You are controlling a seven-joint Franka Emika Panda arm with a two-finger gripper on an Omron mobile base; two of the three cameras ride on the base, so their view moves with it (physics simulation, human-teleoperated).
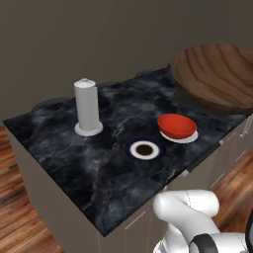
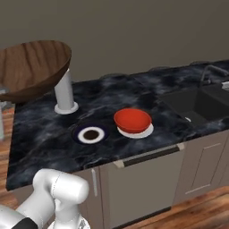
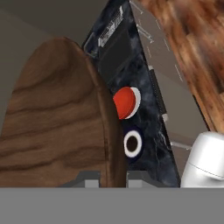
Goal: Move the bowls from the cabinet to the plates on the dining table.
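The brown wood-grain bowl (image 1: 217, 74) (image 2: 31, 67) hangs tilted in the air, above and apart from the dining table (image 1: 74, 148) (image 2: 44, 134). In the hand view my gripper (image 3: 114, 177) is shut on the rim of this bowl (image 3: 57, 127), one fingertip (image 3: 91, 178) on each side. The red bowl (image 1: 176, 125) (image 2: 132, 120) (image 3: 124, 103) rests on a white plate (image 1: 190, 138) (image 2: 145, 132). Beside it lies a second round plate (image 1: 144, 149) (image 2: 91, 134) (image 3: 132, 144), a white ring with a dark centre and nothing on it. The cabinet is in view.
A tall white cylinder on a round base (image 1: 87, 106) (image 2: 65, 94) stands at the table's back. A sink basin (image 2: 201, 103) with a faucet (image 2: 210, 71) is set into the top on the right. Wood floor surrounds the island.
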